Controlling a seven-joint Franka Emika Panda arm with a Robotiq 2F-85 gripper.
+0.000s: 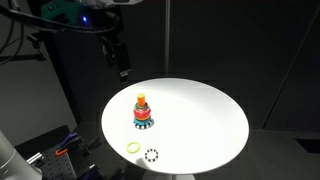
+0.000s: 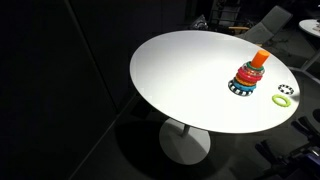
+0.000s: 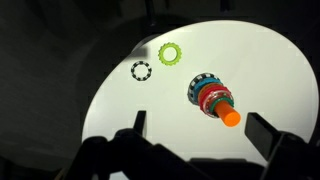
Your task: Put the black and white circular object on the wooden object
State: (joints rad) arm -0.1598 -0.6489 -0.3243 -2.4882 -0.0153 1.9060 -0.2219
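The black and white ring (image 1: 151, 155) lies flat near the front edge of the round white table (image 1: 200, 110). It also shows in the wrist view (image 3: 141, 71) and in an exterior view (image 2: 287, 88). The wooden stacking post (image 1: 142, 112), with an orange top, red middle and black and white toothed base, stands upright near the table's middle (image 2: 250, 75) (image 3: 210, 98). My gripper (image 1: 122, 60) hangs high above the table, well above both. In the wrist view (image 3: 204, 130) its fingers are spread wide apart, with nothing between them.
A plain yellow ring (image 1: 133, 147) lies beside the black and white ring (image 3: 170, 53) (image 2: 284, 100). The table stands on a single pedestal (image 2: 185, 140) in dark surroundings. Equipment (image 1: 55, 150) sits below the table's left edge.
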